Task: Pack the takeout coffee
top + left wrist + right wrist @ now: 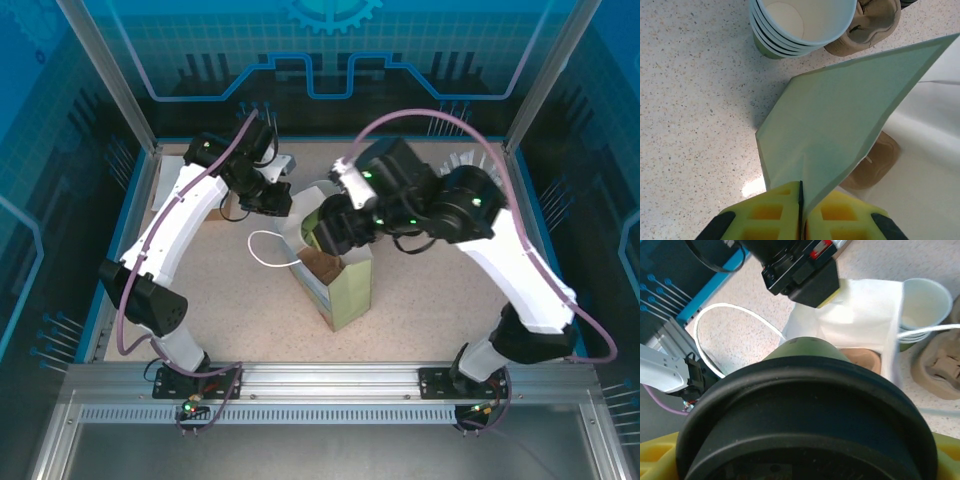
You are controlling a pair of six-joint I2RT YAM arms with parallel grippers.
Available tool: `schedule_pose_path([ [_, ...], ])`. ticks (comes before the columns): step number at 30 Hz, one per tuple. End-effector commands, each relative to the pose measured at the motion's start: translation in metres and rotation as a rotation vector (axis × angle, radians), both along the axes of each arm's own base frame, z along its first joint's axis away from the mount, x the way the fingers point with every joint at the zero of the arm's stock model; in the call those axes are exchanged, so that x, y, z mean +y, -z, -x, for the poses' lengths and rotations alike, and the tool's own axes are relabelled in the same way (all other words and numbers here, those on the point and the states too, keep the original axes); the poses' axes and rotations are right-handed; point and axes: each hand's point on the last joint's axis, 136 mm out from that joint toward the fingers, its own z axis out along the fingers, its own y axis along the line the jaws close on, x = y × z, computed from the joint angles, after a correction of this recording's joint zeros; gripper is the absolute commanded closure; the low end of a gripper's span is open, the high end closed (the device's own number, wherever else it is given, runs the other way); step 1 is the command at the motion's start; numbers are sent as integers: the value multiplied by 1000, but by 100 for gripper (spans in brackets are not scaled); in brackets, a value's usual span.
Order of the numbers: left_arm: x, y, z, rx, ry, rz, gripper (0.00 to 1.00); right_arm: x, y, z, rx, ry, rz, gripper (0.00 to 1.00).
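Holding takeout coffee (805, 415) over bag (352, 288), R hand (338, 228) — L hand (800, 212) pinches rim.

Bag (345, 290): is standing centred on the table (220, 290).
Takeout coffee (805, 410): is hanging over the bag's mouth.
Carrier (862, 359): is lying inside the bag.
Cup stack (800, 25): is sitting behind the bag, beside spare carriers (875, 20).

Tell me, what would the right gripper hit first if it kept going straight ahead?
Carrying the takeout coffee, the right gripper points into the open paper bag; it would probably meet the brown carrier at the bottom first, though depth is unclear.
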Motion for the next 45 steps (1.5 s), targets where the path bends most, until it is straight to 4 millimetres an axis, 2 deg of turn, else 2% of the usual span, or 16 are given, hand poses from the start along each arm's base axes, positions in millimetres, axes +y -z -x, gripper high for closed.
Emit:
schedule_pose_path([
  [1,-1,-1,5,29,-20,-2,89,18,14,-2,33,-14,20,16],
  [5,0,0,8,33,-28,-3,89,24,37,-7,54,-4,109,17],
  [20,2,0,16,27,-37,1,89,16,106,-5,165,-14,361,16],
  [25,4,2,18,17,-25,-5,89,9,115,-9,194,-1,380,16],
  [31,4,7,17,-5,15,-8,89,-1,117,-15,213,28,351,17],
  [39,3,11,15,2,18,-12,89,-21,132,-18,227,51,438,17],
  [45,-2,8,15,4,17,12,89,-19,152,-18,264,32,490,17],
])
